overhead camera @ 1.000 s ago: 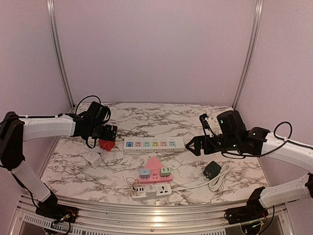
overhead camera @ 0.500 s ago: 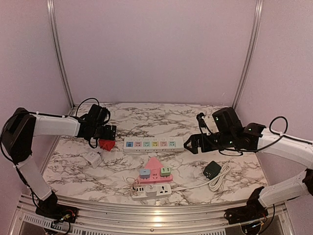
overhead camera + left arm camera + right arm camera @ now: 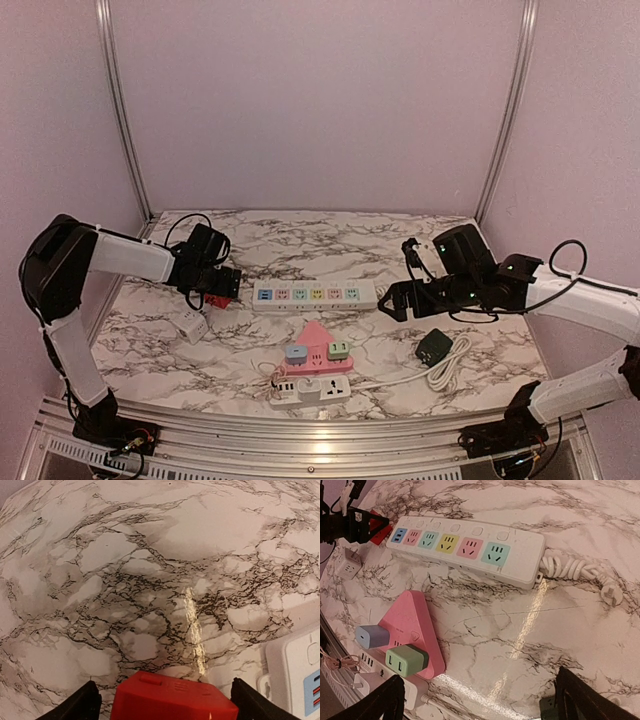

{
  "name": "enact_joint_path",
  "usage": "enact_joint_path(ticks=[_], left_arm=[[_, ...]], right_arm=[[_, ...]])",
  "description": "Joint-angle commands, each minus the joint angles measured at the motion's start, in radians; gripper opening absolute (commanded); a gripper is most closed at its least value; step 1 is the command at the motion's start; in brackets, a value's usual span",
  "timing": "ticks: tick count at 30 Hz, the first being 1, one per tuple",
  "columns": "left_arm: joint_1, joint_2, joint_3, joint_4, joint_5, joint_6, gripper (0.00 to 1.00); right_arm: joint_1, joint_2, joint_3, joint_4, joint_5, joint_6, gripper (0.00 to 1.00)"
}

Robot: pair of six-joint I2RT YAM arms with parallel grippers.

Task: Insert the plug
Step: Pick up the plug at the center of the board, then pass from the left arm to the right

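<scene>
A: While both arms hang over the marble table [image 3: 140, 350], how many of each thing do you count?

B: Two grippers. One red plug [image 3: 214, 297]. One long white power strip [image 3: 314, 295] with six coloured sockets. One pink triangular socket block [image 3: 315, 335], touching one short white strip [image 3: 312, 390] at its six o'clock edge. Two small adapters are plugged into that block, a blue adapter [image 3: 296, 352] and a green adapter [image 3: 340, 349]. Then one white cube adapter [image 3: 192, 325], and one dark green charger [image 3: 432, 347] with one looped white cable [image 3: 452, 365].

A: Where is the plug relative to the left gripper [image 3: 222, 284]?

B: Between its open fingers [image 3: 82, 707]. The wrist view shows the red body filling the gap, on the marble. From above, the plug sits at nine o'clock of the long power strip, near its end but apart from it. The cube adapter lies at seven o'clock of the plug.

A: And the right gripper [image 3: 392, 300]?

B: Spread wide, with nothing between the fingers. It is at three o'clock of the long strip, over that strip's coiled cord [image 3: 575, 570]. The charger lies at five o'clock of this gripper.

A: What differs from a second ago?

B: The left gripper has sunk toward the table, so the plug is half hidden beneath it. That arm's upper link has swung inward. The right gripper has sunk slightly. Everything loose on the table lies where it did.
</scene>
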Motion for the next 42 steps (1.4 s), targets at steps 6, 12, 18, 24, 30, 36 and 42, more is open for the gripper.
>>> enact_joint_path(ticks=[6,12,18,24,30,36,42], left_arm=[[0.011,0.039,0.046,0.006,0.060,-0.001,0.69],[0.011,0.024,0.033,0.006,0.072,0.001,0.53],[0.011,-0.053,0.005,0.023,0.121,-0.005,0.36],[0.011,-0.183,-0.034,0.053,0.165,-0.008,0.33],[0.010,-0.284,-0.060,0.079,0.299,-0.028,0.32],[-0.004,-0.366,-0.108,0.162,0.453,-0.031,0.32],[-0.114,-0.427,-0.138,0.206,0.457,0.139,0.32]], right_arm=[[-0.004,-0.024,0.000,-0.007,0.005,-0.017,0.98],[-0.004,-0.013,-0.004,0.007,0.002,-0.012,0.98],[-0.004,0.008,0.007,0.017,0.000,-0.014,0.99],[-0.004,0.027,0.022,0.035,-0.017,-0.022,0.98],[-0.004,0.028,0.029,0.064,-0.061,-0.046,0.99],[-0.003,0.021,0.038,0.084,-0.118,-0.059,0.99],[-0.004,0.015,0.078,0.090,-0.200,-0.017,0.98]])
